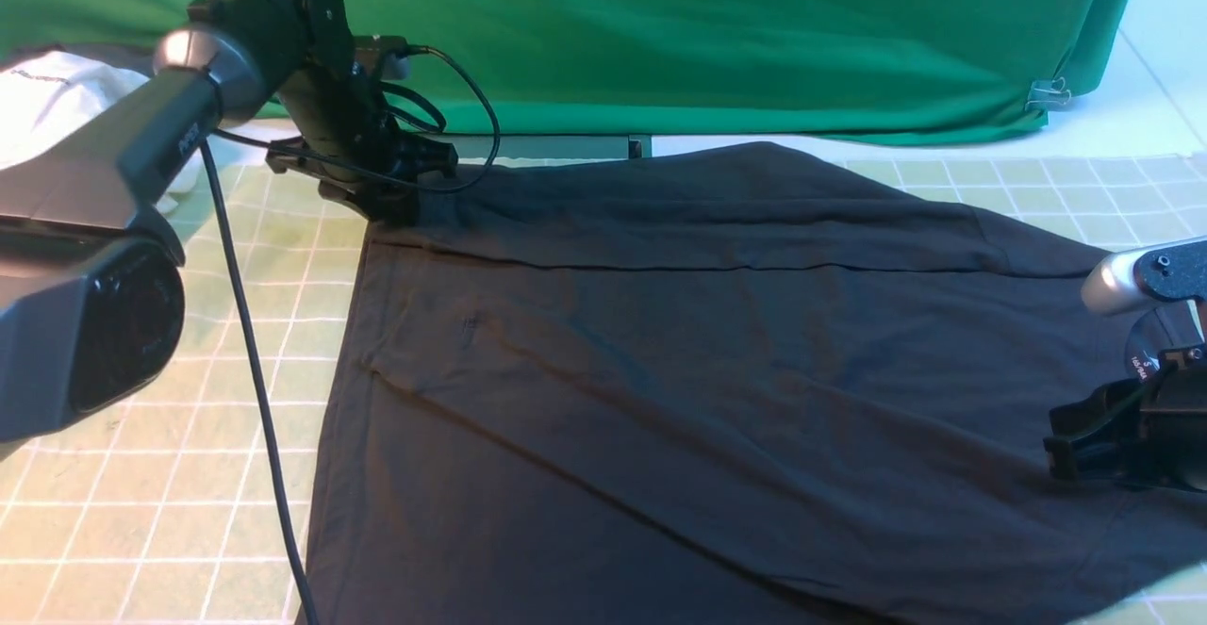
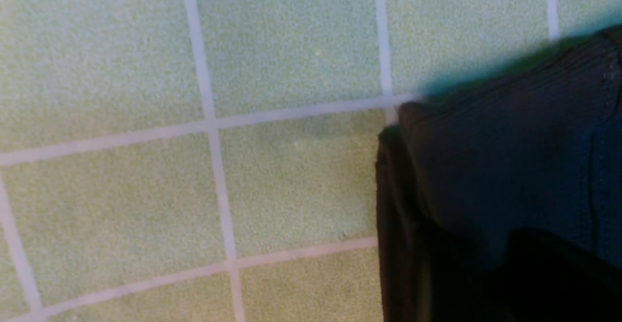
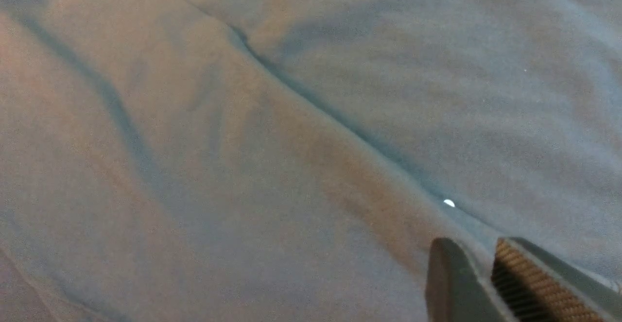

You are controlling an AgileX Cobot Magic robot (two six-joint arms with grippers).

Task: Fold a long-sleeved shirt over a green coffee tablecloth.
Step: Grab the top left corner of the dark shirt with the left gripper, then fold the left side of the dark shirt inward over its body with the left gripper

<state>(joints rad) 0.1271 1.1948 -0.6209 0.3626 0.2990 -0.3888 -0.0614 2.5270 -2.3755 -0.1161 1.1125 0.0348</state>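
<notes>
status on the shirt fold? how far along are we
Early. Done: the long-sleeved shirt lies spread on the green coffee tablecloth, and a far strip looks folded over along a straight crease. In hand: the left gripper sits at the shirt's far left corner, the right gripper well above its right edge; whether either grips is unclear. Left: the wide body is unfolded, so the main folds remain.

Front camera overlooks the long-sleeved shirt (image 1: 660,370); both wrist cameras see it close up.
</notes>
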